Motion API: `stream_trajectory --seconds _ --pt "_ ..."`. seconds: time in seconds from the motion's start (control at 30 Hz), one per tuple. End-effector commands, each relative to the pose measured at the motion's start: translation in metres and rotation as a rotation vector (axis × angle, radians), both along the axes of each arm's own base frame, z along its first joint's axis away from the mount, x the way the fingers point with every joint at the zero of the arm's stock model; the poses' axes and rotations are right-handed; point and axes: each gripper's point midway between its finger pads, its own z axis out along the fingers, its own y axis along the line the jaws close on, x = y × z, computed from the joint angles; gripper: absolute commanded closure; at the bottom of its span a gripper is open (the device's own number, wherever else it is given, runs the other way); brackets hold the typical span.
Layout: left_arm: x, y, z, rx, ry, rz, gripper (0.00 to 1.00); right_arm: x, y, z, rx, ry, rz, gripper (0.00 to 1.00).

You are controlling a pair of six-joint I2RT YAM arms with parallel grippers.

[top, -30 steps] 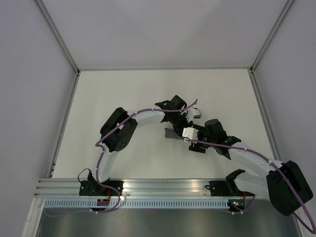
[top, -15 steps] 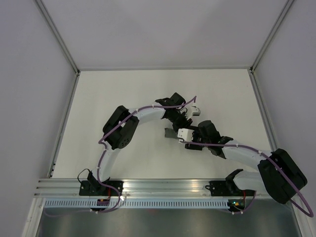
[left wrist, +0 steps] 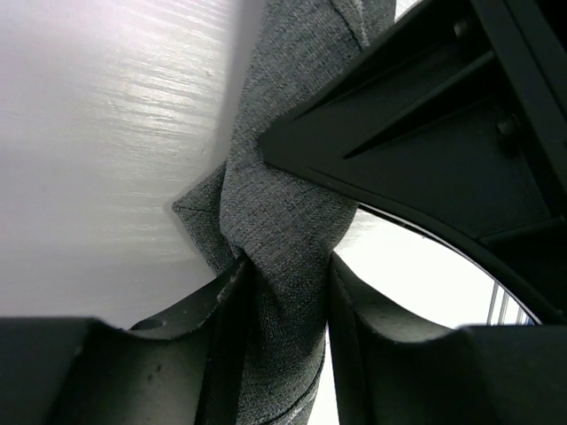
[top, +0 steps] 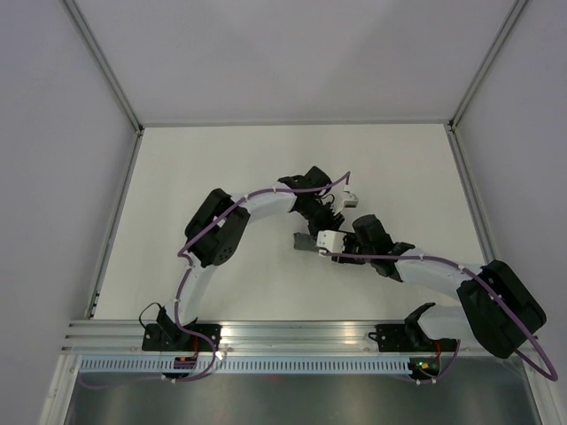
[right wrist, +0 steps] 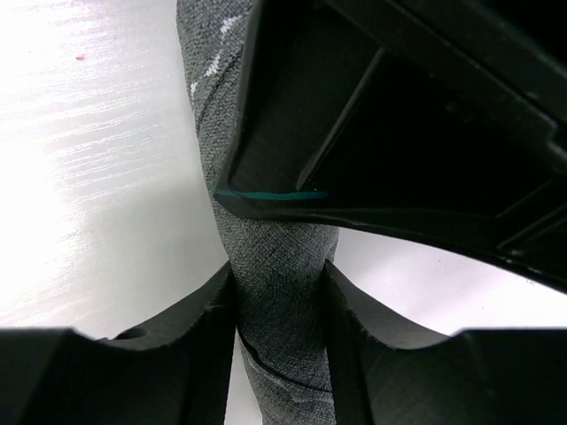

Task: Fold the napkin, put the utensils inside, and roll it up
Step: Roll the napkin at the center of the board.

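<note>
The dark grey napkin (top: 305, 241) is rolled into a narrow bundle on the white table, mostly hidden under both wrists in the top view. My left gripper (top: 328, 218) is shut on one part of the roll (left wrist: 282, 221), its fingers (left wrist: 221, 310) pressing the cloth from both sides. My right gripper (top: 339, 249) is shut on the roll (right wrist: 276, 266) as well, and the other arm's black housing hangs just above it. A pale stitched line shows near the roll's end. The utensils are hidden.
The white table (top: 221, 168) is bounded by a metal frame rail (top: 115, 212) on the left and another (top: 469, 204) on the right. The two arm bases stand on the aluminium rail (top: 292, 335) at the near edge.
My right arm has swung left and stretched lower across the table, its wrist moving slightly left along the roll. My left wrist has shifted little. The left stays closed on the napkin, and the right has now closed on it too.
</note>
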Motion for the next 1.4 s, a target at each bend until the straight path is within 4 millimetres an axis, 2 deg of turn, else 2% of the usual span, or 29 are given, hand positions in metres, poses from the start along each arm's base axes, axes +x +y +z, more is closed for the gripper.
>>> stream_trajectory --seconds 0.0,0.03,0.17,0.23,0.33,0.4,0.43,0.47,0.5,0.57,0.6,0.67,0.7,0.73,0.77,0.8,0.87,0.9,0.97,1.0,1.07,1.1,1.13,1.17,1.2,1.27,1.37 --pt "0.008 0.014 -0.005 0.085 -0.016 0.098 0.55 -0.007 -0.005 -0.008 -0.05 0.069 0.004 0.56" --pt "0.01 0.012 0.007 0.059 -0.033 0.112 0.53 -0.009 -0.004 -0.009 -0.053 0.08 0.008 0.57" --pt "0.03 0.001 0.037 -0.037 -0.11 0.165 0.47 -0.014 -0.002 -0.01 -0.055 0.127 0.022 0.58" --pt "0.033 -0.001 0.05 -0.075 -0.119 0.184 0.46 -0.016 0.0 -0.01 -0.055 0.15 0.029 0.58" --pt "0.042 -0.002 0.055 -0.097 -0.152 0.233 0.43 -0.018 0.002 -0.01 -0.058 0.179 0.039 0.58" --pt "0.056 -0.004 0.07 -0.14 -0.219 0.279 0.43 -0.02 0.002 -0.01 -0.061 0.199 0.044 0.58" --pt "0.055 0.003 0.064 -0.133 -0.207 0.313 0.43 -0.022 0.003 -0.01 -0.061 0.208 0.048 0.58" --pt "0.063 0.005 0.081 -0.162 -0.253 0.355 0.43 -0.022 0.003 -0.01 -0.066 0.219 0.048 0.58" --pt "0.065 0.008 0.08 -0.189 -0.272 0.375 0.42 -0.023 0.003 -0.01 -0.065 0.227 0.052 0.58" --pt "0.074 0.014 0.097 -0.249 -0.297 0.448 0.42 -0.023 0.005 -0.008 -0.06 0.244 0.06 0.58" --pt "0.076 0.018 0.117 -0.295 -0.329 0.47 0.41 -0.026 0.003 -0.011 -0.069 0.269 0.059 0.58" --pt "0.084 0.028 0.127 -0.354 -0.367 0.549 0.39 -0.027 0.004 -0.011 -0.068 0.297 0.066 0.58" --pt "0.081 0.037 0.133 -0.375 -0.384 0.576 0.39 -0.027 0.004 -0.01 -0.068 0.304 0.065 0.58" --pt "0.089 0.041 0.144 -0.418 -0.412 0.622 0.39 -0.027 0.004 -0.01 -0.061 0.316 0.067 0.58" --pt "0.092 0.047 0.149 -0.434 -0.435 0.661 0.37 -0.024 0.005 -0.007 -0.056 0.318 0.067 0.58" --pt "0.093 0.058 0.142 -0.423 -0.446 0.712 0.37 -0.026 0.004 -0.007 -0.062 0.339 0.071 0.58" --pt "0.098 0.068 0.169 -0.51 -0.502 0.774 0.36 -0.025 0.003 -0.006 -0.058 0.37 0.07 0.58" --pt "0.092 0.075 0.16 -0.501 -0.498 0.788 0.35 -0.024 0.003 -0.006 -0.058 0.378 0.074 0.58" --pt "0.088 0.08 0.178 -0.562 -0.531 0.804 0.34 -0.023 0.002 -0.005 -0.06 0.409 0.075 0.58" --pt "0.082 0.084 0.171 -0.557 -0.525 0.806 0.34 -0.023 0.001 -0.005 -0.063 0.419 0.077 0.58" --pt "0.078 0.09 0.182 -0.596 -0.556 0.814 0.34 -0.021 0.0 -0.005 -0.068 0.446 0.077 0.58" --pt "0.072 0.095 0.174 -0.592 -0.554 0.819 0.34 -0.021 0.001 -0.005 -0.062 0.457 0.081 0.59" --pt "0.068 0.099 0.175 -0.608 -0.561 0.823 0.34 -0.019 -0.001 -0.005 -0.063 0.468 0.078 0.59" --pt "0.065 0.103 0.19 -0.668 -0.592 0.834 0.33 -0.018 -0.001 -0.005 -0.067 0.485 0.076 0.59" --pt "0.059 0.109 0.177 -0.653 -0.574 0.846 0.32 -0.018 0.0 -0.006 -0.064 0.497 0.08 0.59" --pt "0.05 0.112 0.181 -0.68 -0.572 0.841 0.32 -0.016 -0.002 -0.007 -0.068 0.518 0.075 0.59" --pt "0.038 0.116 0.174 -0.68 -0.578 0.84 0.32 -0.013 -0.001 -0.009 -0.073 0.543 0.074 0.59"
